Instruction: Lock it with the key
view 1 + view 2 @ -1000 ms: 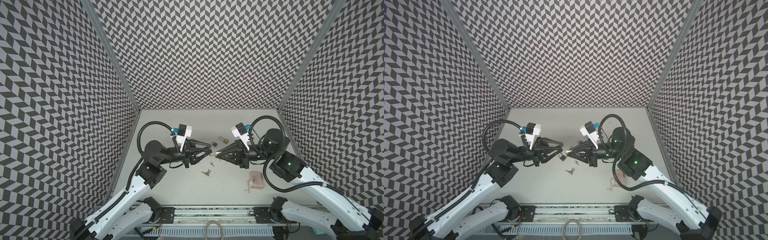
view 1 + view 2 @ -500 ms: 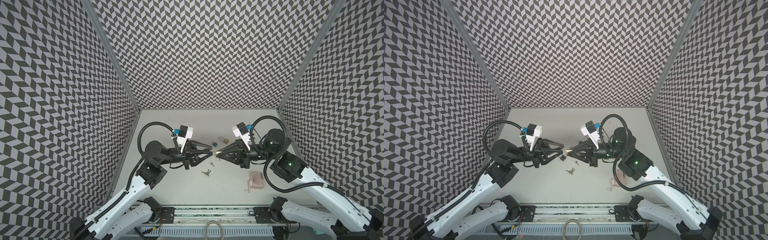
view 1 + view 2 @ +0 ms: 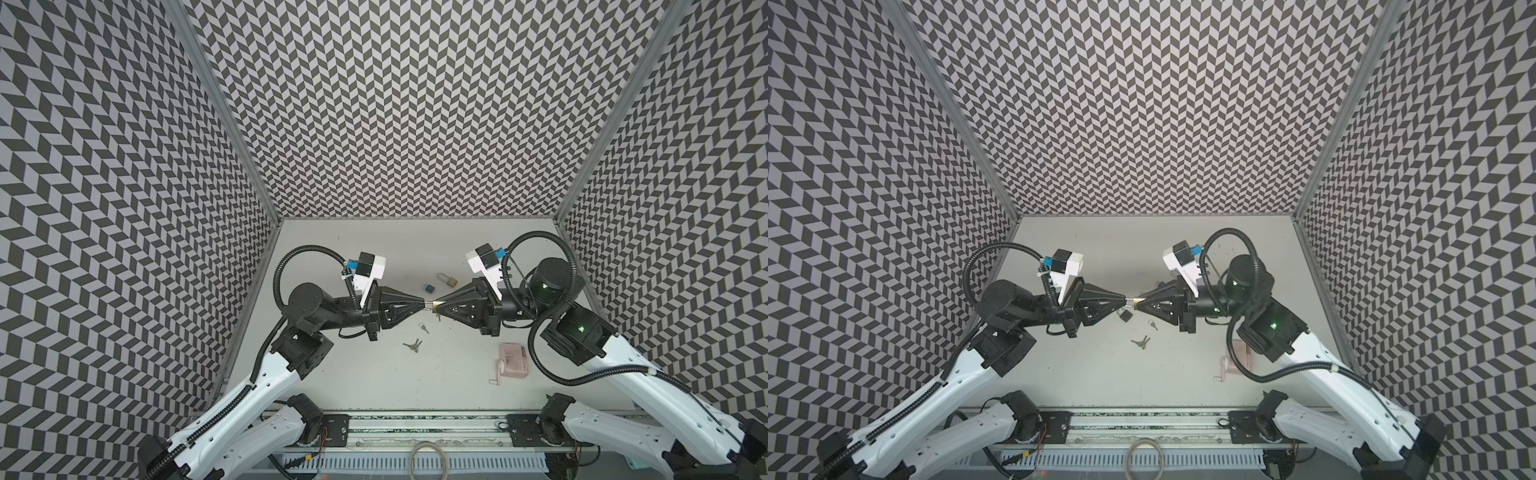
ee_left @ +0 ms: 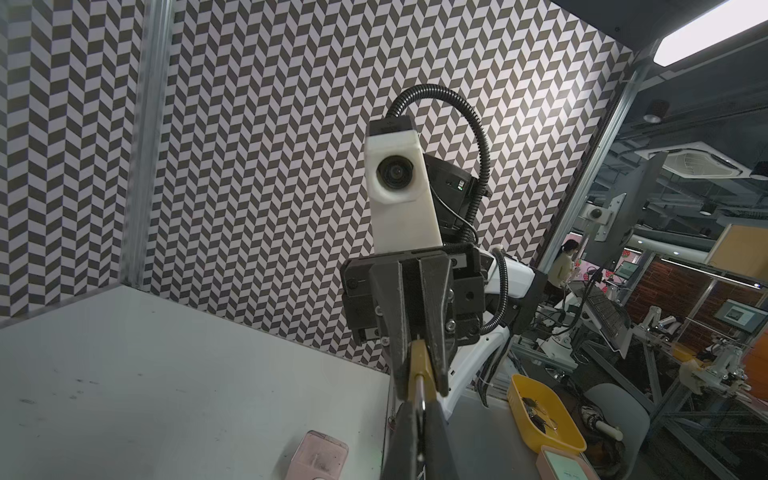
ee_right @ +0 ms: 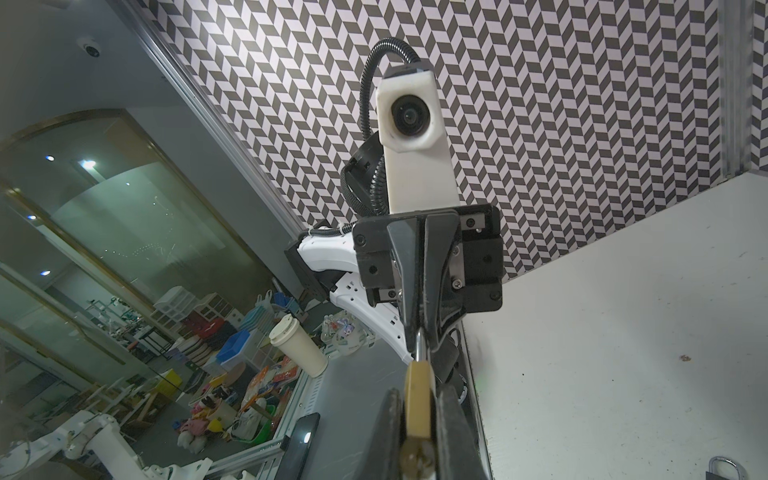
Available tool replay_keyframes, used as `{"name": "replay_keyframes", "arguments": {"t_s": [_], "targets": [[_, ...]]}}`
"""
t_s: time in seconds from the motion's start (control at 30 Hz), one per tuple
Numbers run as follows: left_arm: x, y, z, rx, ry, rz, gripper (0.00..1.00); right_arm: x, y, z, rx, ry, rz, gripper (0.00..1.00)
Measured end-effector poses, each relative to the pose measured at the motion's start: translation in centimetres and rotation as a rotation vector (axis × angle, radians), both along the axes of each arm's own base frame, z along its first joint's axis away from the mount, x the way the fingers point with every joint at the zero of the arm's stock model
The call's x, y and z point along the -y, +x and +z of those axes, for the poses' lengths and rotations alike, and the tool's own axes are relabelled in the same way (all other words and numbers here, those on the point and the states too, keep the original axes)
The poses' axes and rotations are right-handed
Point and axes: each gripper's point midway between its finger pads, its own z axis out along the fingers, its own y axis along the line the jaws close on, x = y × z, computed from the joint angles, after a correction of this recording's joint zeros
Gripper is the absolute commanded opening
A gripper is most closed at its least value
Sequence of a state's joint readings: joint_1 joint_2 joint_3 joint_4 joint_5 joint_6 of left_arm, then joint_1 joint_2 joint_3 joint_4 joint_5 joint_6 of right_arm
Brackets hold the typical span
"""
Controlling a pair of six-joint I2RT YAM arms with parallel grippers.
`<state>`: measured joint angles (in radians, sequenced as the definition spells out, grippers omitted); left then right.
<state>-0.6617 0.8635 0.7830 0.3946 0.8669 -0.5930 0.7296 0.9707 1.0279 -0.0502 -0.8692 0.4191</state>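
**Brass padlock pinched between both end effectors**

Brass padlock (image 5: 419,399) is held in mid-air above the tabletop (image 3: 374,374), its body clamped between the nearly closed fingers of my right end effector (image 3: 438,306). My left end effector (image 3: 424,304) meets it tip to tip, fully closed on the steel shackle (image 5: 420,349). A bunch of keys (image 3: 412,344) lies loose on the tabletop below, near a single key (image 3: 423,328). The keyhole end is blurred; I cannot tell whether anything sits in it.

White arms (image 3: 249,390) carry black joints (image 3: 307,297) and ribbed cables (image 3: 307,248).
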Motion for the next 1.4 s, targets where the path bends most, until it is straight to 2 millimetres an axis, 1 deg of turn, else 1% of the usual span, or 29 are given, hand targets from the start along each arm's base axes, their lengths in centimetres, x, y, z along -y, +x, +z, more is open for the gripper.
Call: {"name": "replay_keyframes", "arguments": {"t_s": [0.13, 0.23, 0.33, 0.43, 0.5, 0.6, 0.77, 1.07, 1.13, 1.2, 1.3, 1.4], "targets": [[0.2, -0.3, 0.0, -0.003, -0.001, -0.013, 0.0, 0.0, 0.2, 0.0, 0.028, 0.002, -0.008, 0.0], [0.8, -0.5, 0.2, -0.006, -0.014, -0.019, 0.0, -0.4, 0.2, 0.1, 0.044, 0.01, 0.012, 0.0], [1.1, -1.1, 1.4, 0.025, -0.067, -0.021, 0.0, -0.4, -0.4, 1.2, 0.079, 0.049, 0.046, 0.0], [1.0, -1.7, 2.7, 0.054, -0.12, -0.023, 0.0, -0.4, -0.9, 2.5, 0.113, 0.084, 0.07, 0.0], [0.8, -1.8, 3.1, 0.061, -0.134, -0.014, 0.0, -0.5, -0.9, 2.8, 0.123, 0.095, 0.075, 0.0], [0.5, -1.7, 3.0, 0.06, -0.132, -0.004, 0.0, -0.7, -0.9, 2.7, 0.123, 0.093, 0.074, 0.0], [0.3, -0.8, 2.5, 0.041, -0.113, 0.023, 0.0, -0.7, -0.3, 2.5, 0.119, 0.085, 0.034, 0.0], [0.3, -0.4, 2.0, 0.004, -0.095, 0.048, 0.0, -1.1, 0.1, 1.9, 0.102, 0.077, 0.019, 0.0], [0.8, -0.4, 1.8, 0.0, -0.095, 0.037, 0.0, -1.5, 0.1, 1.6, 0.095, 0.074, 0.023, 0.0], [0.9, -0.4, 2.2, 0.011, -0.114, 0.039, 0.0, -1.4, 0.1, 2.0, 0.103, 0.085, 0.016, 0.0], [0.8, -0.7, 2.6, 0.019, -0.131, 0.04, 0.0, -1.2, -0.1, 2.3, 0.11, 0.1, 0.008, 0.0], [0.3, -0.9, 2.3, 0.014, -0.129, 0.047, 0.0, -1.0, -0.4, 2.1, 0.107, 0.098, 0.01, 0.0]]}}
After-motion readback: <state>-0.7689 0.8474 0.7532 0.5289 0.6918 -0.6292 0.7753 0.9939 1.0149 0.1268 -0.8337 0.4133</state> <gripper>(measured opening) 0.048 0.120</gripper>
